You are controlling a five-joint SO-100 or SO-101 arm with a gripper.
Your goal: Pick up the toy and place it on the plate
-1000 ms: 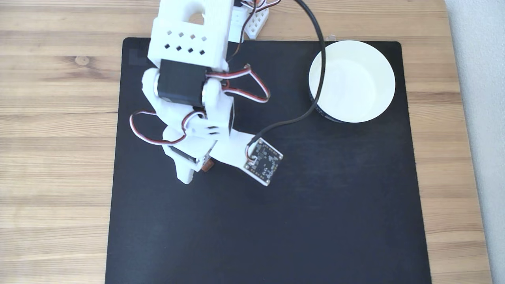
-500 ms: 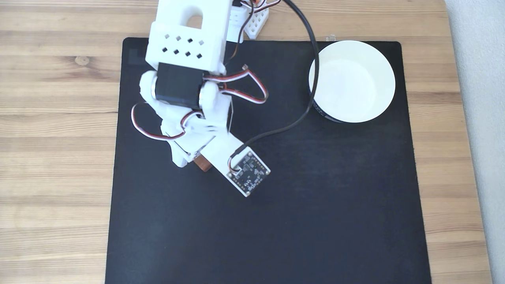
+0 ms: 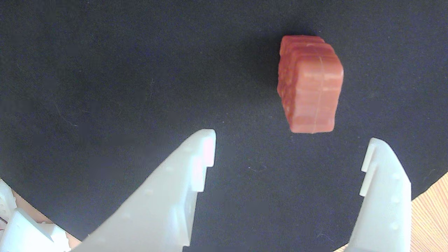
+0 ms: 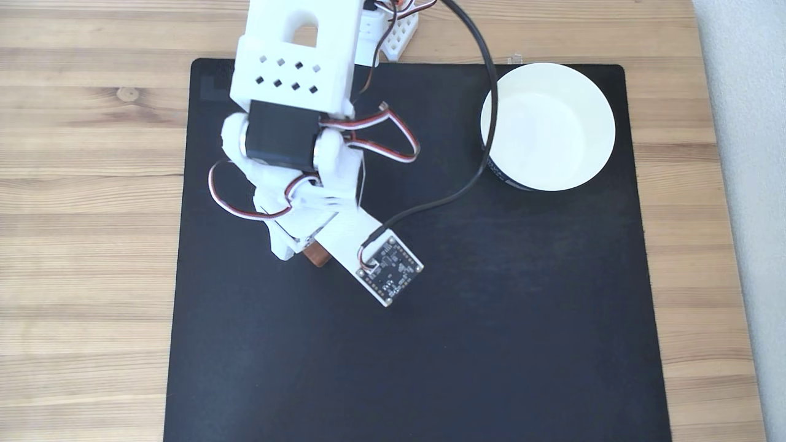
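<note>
In the wrist view the end effector point(image 3: 288, 147) is spread wide, its two white fingers point(image 3: 175, 196) apart and pinching nothing; the toy point(image 3: 309, 84), a reddish-brown block with rounded corners and faint grooved lines, stands on a narrow side on the black mat point(image 3: 105, 80), just beyond the fingertips and nearer the right-hand finger as that view shows it, touching neither; a dark shadow lies on the mat beside the block; a strip of wooden surface point(image 3: 430, 213) shows at the lower right corner, behind the right-hand finger.

In the fixed view the end effector point(image 4: 295, 248) points down at the mat point(image 4: 430, 356) with the toy point(image 4: 317, 255) partly hidden just under its tip, beside the white mount that carries the small camera board point(image 4: 390, 271); the white arm point(image 4: 295, 67) rises above it toward the top edge; the plate point(image 4: 548, 126), a round white dish with a dark outer band, sits well apart from the end effector, up and to the right near the mat's far corner; a black cable point(image 4: 485, 123) runs from the board across the plate's left rim; the mat lies on the wooden surface point(image 4: 86, 184).
</note>
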